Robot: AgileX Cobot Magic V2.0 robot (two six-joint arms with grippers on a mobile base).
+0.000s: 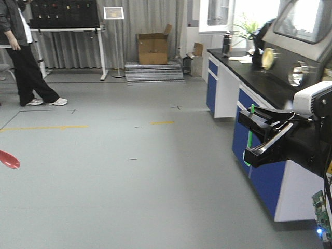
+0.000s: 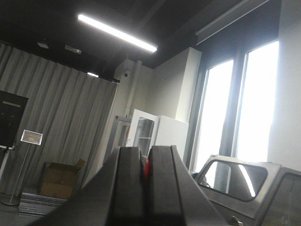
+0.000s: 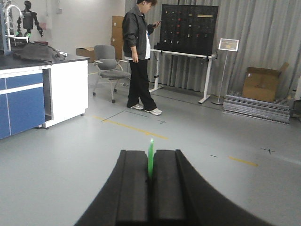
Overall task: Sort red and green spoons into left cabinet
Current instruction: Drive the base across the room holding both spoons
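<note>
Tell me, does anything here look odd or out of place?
Nothing is spilled or broken. The odd sight is cutlery in mid-air: the right pincer grips a green spoon roughly upright by the blue counter, and the left pincer clamps a red spoon, whose bowl pokes in at the front view's left edge.

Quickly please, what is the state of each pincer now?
Left pincer: closed on the slim red plastic spoon.
Right pincer: closed on the slim green plastic spoon.

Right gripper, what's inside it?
The green spoon sits clamped in the right gripper. A short green length pokes out past it; the clamped part is covered.
</note>
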